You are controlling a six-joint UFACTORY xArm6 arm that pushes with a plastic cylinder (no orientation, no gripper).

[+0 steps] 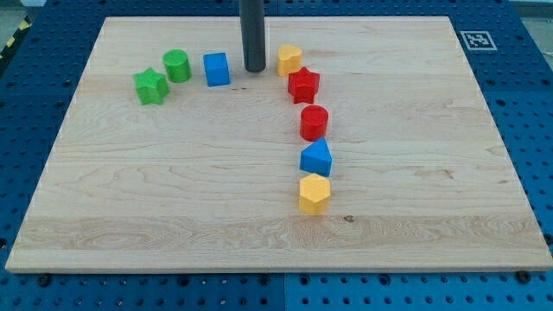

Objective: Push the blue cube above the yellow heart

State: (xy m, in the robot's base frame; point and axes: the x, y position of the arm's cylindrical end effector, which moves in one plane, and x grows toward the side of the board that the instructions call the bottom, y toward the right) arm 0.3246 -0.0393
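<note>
My tip (254, 69), a bare rod grasping nothing, stands on the wooden board (173, 199) between the blue cube (217, 69) just to its left, sitting squarely with no long axis to speak of, and the yellow heart (289, 60) just to its right.

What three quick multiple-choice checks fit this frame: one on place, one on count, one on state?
1. My tip sits:
A. between the blue cube and the yellow heart
B. below the yellow hexagon
C. left of the green star

2. Red blocks on the board:
A. one
B. two
C. three

3. Is the tip touching the blue cube?
A. yes, pressing it
B. no, a gap shows
C. the cube is hidden

Key: 1 A, the rod stands between them; 2 B, the red star and red cylinder; 3 B, bare wood shows between them.
</note>
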